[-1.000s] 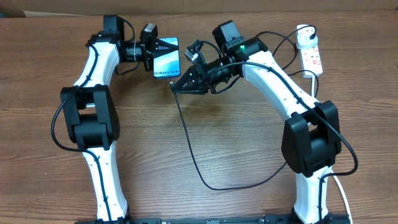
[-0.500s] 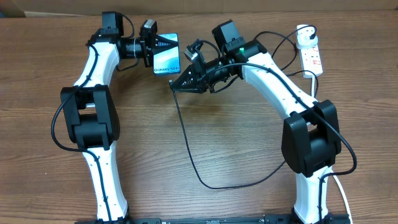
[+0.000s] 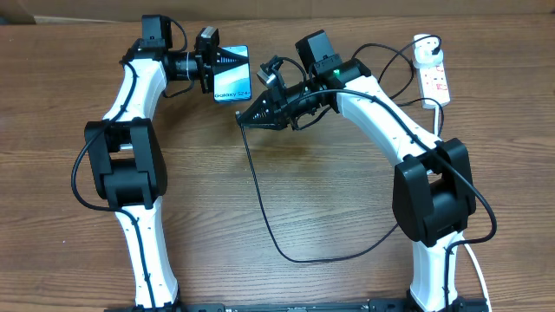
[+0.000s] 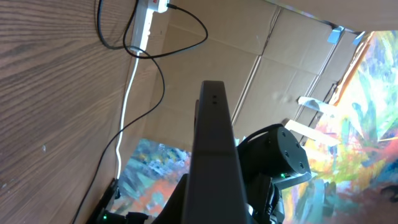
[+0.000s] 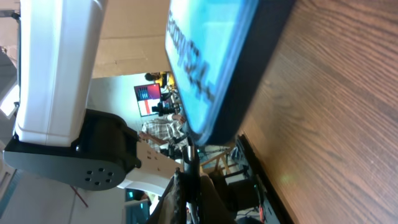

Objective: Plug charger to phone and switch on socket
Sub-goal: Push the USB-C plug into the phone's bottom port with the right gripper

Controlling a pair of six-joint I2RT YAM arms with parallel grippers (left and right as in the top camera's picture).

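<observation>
Since a second ago the left gripper (image 3: 224, 62) has carried the phone (image 3: 234, 85) slightly toward the far edge of the table (image 3: 329, 191), and the right gripper (image 3: 250, 117) has edged a touch to its left after it.

On the wooden table the left arm (image 3: 130, 165) and right arm (image 3: 381, 113) both reach inward, their grippers nearly meeting at the far middle. The charger (image 3: 254, 173) trails from the right gripper toward the near edge, loops right and passes behind the right arm, with its white round plug (image 3: 425, 50) seated in the socket (image 3: 436, 80) at the far right corner — well apart from the phone. A white cord (image 4: 127, 106) runs off the socket in the left wrist view.

The left jaws pinch the phone along one long side, its teal screen facing up and tilted. The right jaws are pressed onto the charger's connector tip (image 5: 186, 155), which sits just beside the phone's near short end — whether it touches, I cannot tell.
</observation>
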